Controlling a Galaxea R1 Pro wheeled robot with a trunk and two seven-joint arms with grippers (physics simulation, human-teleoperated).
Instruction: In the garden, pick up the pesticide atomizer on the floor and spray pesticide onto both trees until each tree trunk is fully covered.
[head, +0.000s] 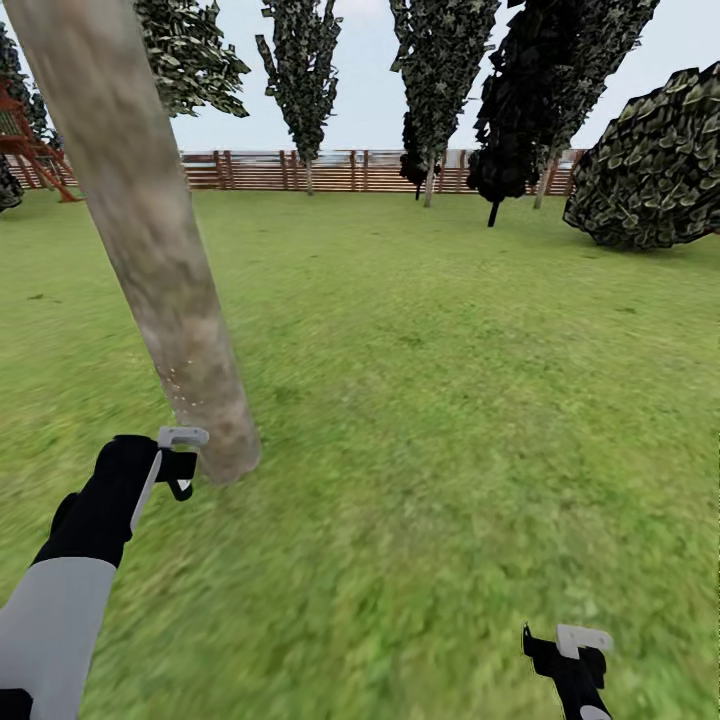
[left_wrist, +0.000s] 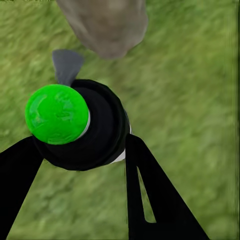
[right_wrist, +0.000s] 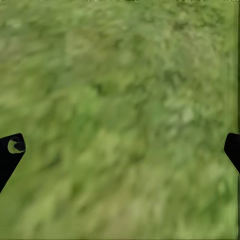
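— While the left claw (left_wrist: 82, 150) grips the dark round-bodied atomizer bottle (left_wrist: 95, 127), where's the thick grey-brown blotchy trunk (head: 150, 240)?
— At its one o'clock, just beside. Right claw (right_wrist: 120, 150) gapes wide, empty, over green lawn (head: 450, 380).

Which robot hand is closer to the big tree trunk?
Left. The left hand sits right beside the trunk's base; the right hand hangs far off over grass.

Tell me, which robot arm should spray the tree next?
Left, probably. The left gripper holds the atomizer right by the tree trunk. The right gripper is open over grass, farther away.
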